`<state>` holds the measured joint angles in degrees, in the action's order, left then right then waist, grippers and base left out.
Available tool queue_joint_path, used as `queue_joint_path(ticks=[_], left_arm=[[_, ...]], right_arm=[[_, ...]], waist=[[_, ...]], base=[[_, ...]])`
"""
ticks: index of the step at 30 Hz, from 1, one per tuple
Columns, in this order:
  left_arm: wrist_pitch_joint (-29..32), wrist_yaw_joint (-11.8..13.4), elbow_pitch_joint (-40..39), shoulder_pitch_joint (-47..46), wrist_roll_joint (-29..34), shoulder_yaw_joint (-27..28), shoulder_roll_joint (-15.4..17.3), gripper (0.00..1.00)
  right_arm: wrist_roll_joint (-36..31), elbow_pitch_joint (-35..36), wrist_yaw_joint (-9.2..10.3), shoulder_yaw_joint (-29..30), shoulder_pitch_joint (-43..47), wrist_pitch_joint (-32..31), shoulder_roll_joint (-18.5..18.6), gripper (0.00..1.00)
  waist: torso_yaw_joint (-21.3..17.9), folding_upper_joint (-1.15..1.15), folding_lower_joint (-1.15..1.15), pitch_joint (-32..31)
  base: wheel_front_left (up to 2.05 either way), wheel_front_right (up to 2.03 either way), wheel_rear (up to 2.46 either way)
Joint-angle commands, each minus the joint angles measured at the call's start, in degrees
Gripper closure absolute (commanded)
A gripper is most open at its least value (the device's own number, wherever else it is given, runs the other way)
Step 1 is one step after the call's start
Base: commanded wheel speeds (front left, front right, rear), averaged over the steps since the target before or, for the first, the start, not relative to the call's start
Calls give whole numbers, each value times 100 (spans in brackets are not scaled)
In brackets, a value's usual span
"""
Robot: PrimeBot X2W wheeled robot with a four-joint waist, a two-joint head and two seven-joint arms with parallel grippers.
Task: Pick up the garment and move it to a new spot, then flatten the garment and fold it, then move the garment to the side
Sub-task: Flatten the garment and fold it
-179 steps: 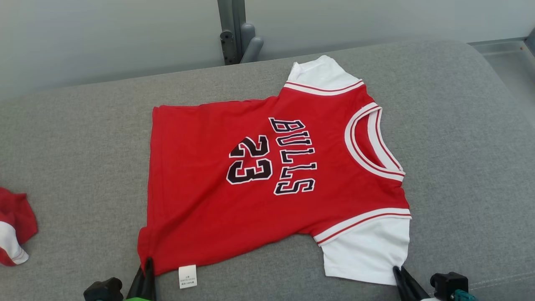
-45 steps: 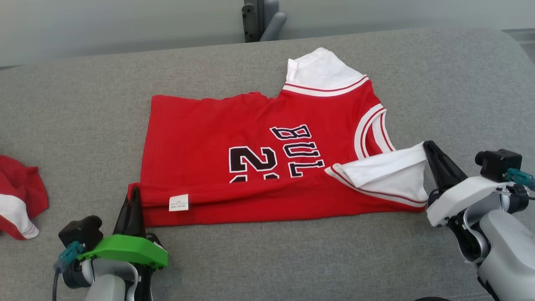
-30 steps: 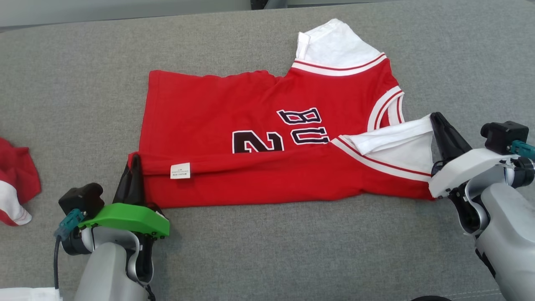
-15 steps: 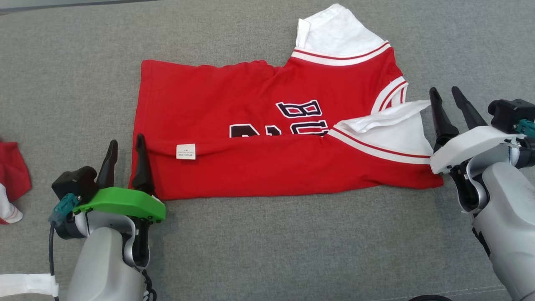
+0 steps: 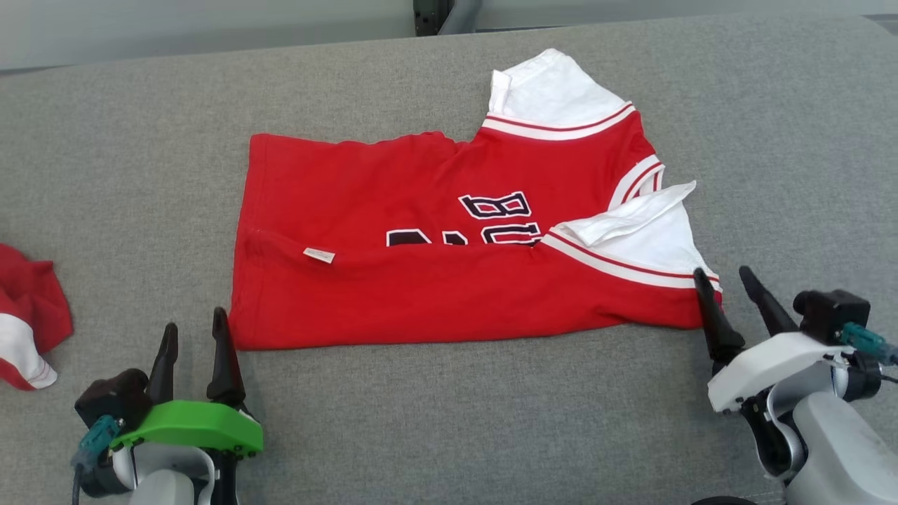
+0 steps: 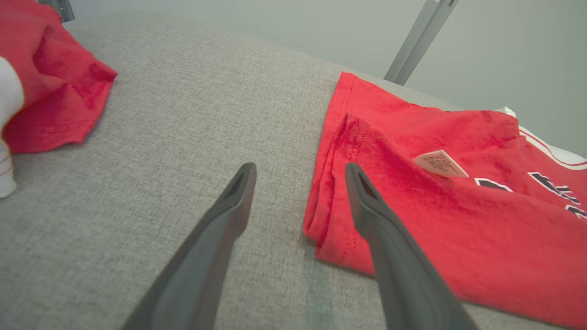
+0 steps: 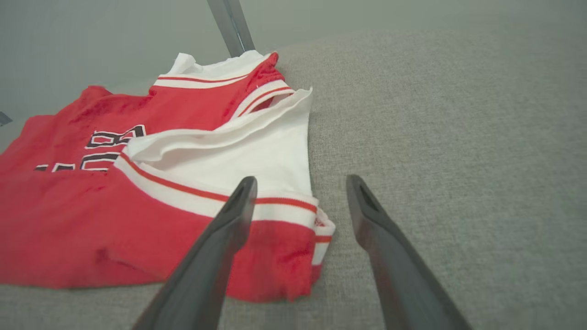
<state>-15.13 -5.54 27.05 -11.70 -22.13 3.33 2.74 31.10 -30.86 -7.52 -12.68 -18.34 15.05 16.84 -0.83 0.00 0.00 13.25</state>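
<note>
The garment (image 5: 449, 301) lies on the grey cushion (image 5: 449, 421), its near half folded over the lettering. The left gripper (image 5: 195, 319) and right gripper (image 5: 721, 271) sit beside its 2 near corners, fingers apart and empty, probably so the fold rests undisturbed.

Left pincer (image 5: 193, 326) shows a bright green housing (image 5: 189, 428), black camera block (image 5: 112, 400), teal plug (image 5: 95, 435); right pincer (image 5: 722, 275) has a white housing (image 5: 765, 358) over a grey forearm (image 5: 842, 456), both with dark tapered fingers (image 5: 221, 358).

Even, soft daylight; faint shadows; wrist views slightly blurred.
</note>
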Motion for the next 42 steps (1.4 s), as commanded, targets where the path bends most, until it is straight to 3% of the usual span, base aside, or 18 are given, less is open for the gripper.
queue_joint_path(ticks=[1, 17, 18, 19, 20, 42], left_arm=[[0, 21, -31, 105, -39, 0, 29, 0], [0, 16, -27, 132, -135, -353, 29, 0], [0, 10, -10, 134, -122, -361, 29, 0], [0, 15, 7, 134, -120, -360, 29, 0], [-1, 17, 9, 134, -126, -358, 29, 0], [0, -64, 578, -297, -194, -394, 30, 0]], right_arm=[[58, 9, 7, -47, 131, 16, -14, 0], [14, -705, 7, -231, 85, 15, -120, 0], [-6, -759, 7, -244, 61, 14, -128, 42], [-7, -796, 7, -243, 43, 7, -140, 65], [0, -852, 7, -257, 44, 2, -151, 100], [292, -390, 8, -440, -196, 8, -33, 100]], waist=[[-50, 0, 0, -97], [117, 0, 0, -53], [132, 0, 0, -45], [142, 0, 0, -40], [149, 0, 0, -36], [-63, 0, 0, 216]], base=[[0, 0, 0], [0, 0, 0], [0, 0, 0], [0, 0, 0], [0, 0, 0], [0, 0, 0]])
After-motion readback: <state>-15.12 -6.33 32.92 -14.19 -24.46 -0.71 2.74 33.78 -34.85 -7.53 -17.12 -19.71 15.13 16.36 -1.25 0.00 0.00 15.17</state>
